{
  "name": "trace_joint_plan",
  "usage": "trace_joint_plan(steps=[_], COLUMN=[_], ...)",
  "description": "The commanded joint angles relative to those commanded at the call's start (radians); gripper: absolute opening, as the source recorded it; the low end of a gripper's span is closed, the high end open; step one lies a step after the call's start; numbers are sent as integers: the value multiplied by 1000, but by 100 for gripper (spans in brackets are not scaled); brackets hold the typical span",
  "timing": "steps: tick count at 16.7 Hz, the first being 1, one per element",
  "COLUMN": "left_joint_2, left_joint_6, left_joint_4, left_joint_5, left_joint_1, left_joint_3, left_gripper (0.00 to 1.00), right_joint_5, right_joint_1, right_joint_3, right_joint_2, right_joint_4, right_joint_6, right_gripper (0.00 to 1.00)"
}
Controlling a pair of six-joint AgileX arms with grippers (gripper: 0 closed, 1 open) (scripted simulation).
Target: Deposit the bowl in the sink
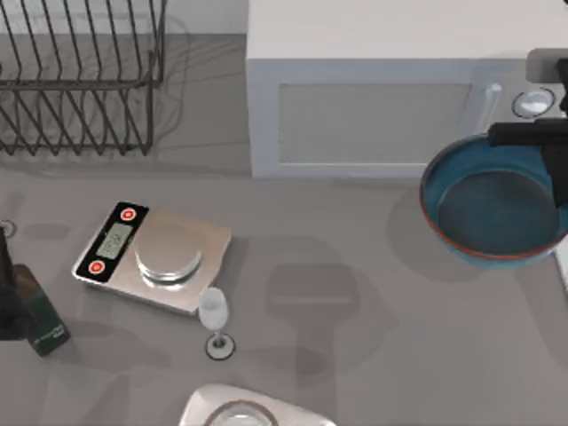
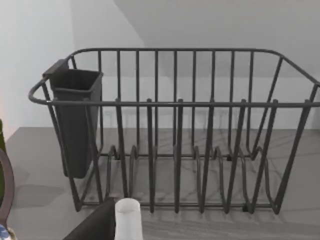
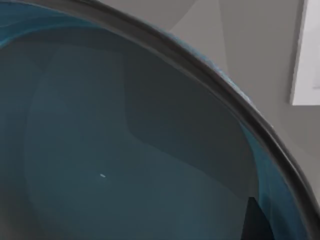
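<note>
The bowl (image 1: 493, 206) is wide and blue, with a reddish-brown rim and a dark teal inside. It hangs above the table at the right, in front of the white microwave, and casts a shadow to its left. My right gripper (image 1: 508, 135) reaches in from the right edge and is shut on the bowl's far rim. The right wrist view looks straight into the bowl (image 3: 115, 160), with one dark fingertip (image 3: 255, 222) at its rim. A small metal-topped object shows at the front edge. My left arm (image 1: 9, 293) is parked at the left edge.
A kitchen scale (image 1: 155, 257) and a small wine glass (image 1: 215, 319) stand left of centre, with a green bottle (image 1: 40, 315) beside the left arm. A wire dish rack (image 1: 80, 80) fills the back left and also appears as the dish rack (image 2: 175, 130) with a dark cutlery cup (image 2: 75, 120).
</note>
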Motion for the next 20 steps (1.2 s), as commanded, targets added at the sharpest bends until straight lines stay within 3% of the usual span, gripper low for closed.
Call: trace_joint_plan(steps=[5,10,14,20], left_joint_2=[0,0,0,0], left_joint_6=[0,0,0,0], left_joint_4=[0,0,0,0], left_joint_5=[0,0,0,0], left_joint_1=[0,0,0,0], left_joint_3=[0,0,0,0], left_gripper=[100,100,100,100], right_joint_5=[-17,-113,-208,-343], right_joint_1=[-27,-205,-413,-645], right_joint_3=[-30,-236,-481,-774], right_joint_2=[-1,-38,-67,-98], right_joint_4=[32,275,648,1406], right_joint_6=[-14,-96,-169,-236], right_gripper=[0,0,0,0])
